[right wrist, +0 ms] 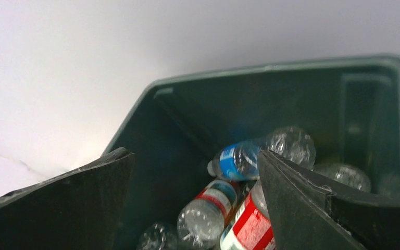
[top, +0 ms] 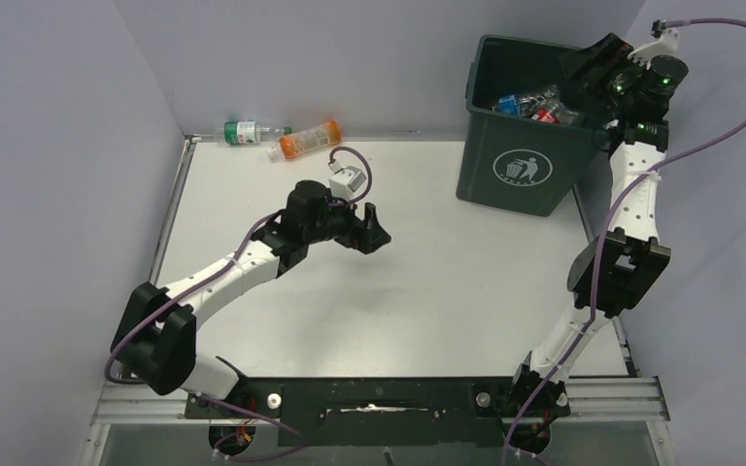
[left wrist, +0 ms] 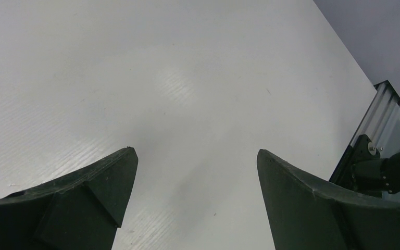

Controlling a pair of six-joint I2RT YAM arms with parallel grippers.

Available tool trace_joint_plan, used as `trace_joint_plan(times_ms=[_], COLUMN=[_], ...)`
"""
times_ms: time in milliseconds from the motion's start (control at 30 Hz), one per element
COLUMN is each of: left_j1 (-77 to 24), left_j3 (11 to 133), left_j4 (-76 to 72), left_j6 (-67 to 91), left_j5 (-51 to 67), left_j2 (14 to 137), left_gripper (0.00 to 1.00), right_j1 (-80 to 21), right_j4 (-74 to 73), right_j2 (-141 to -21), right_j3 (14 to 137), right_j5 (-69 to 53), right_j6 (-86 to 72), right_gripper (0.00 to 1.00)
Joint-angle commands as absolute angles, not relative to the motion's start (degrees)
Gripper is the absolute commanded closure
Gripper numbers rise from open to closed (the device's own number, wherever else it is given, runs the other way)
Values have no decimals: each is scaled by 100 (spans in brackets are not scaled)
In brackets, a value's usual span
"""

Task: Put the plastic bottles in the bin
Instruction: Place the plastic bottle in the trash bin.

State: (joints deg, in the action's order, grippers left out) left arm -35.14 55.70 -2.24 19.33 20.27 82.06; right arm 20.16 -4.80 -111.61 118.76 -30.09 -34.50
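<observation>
The dark green bin (top: 491, 136) stands at the table's back right with several plastic bottles (top: 534, 103) piled inside. My right gripper (top: 583, 73) hangs open over the bin's right rim. In the right wrist view the right gripper (right wrist: 195, 151) looks down into the bin (right wrist: 291, 65), at a blue-labelled bottle (right wrist: 239, 159) and a red-labelled bottle (right wrist: 250, 229) close beside the right finger. A clear green-labelled bottle (top: 243, 132) and an orange bottle (top: 309, 140) lie at the back left. My left gripper (top: 374, 233) is open mid-table, below and to the right of them, over the bare table (left wrist: 187, 78).
Grey walls close in the table on the left, back and right. The two loose bottles lie against the back wall. The right arm's base (left wrist: 380, 172) and the table's metal edge show at the right of the left wrist view.
</observation>
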Motion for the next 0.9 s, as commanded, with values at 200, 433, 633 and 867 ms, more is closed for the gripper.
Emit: trace_joint_plan(times_ms=[200,433,633,867], left_j1=[-2866,-2387,-2162,-1697], left_j3=[6406,7834,8967,9593], left_j4=[-380,112,141,-595], left_j6=[2131,1298,499,547], left_j5=[1262,425,-262,-854], left_j2=[8775,9936,10918,11725], left_gripper=[14,13,13,14], right_j1=[1665,1445,1351,1194], right_j4=[-132,-380,-627,-403], right_j2=[-9284,-8141,-7344,-6744], right_j3=[9975,9186,8602,7585], right_j5=[-2965,-3321,-3594,-4078], right_j6=[-3201,-3357,-3165,-3448], right_gripper=[4,1,2,2])
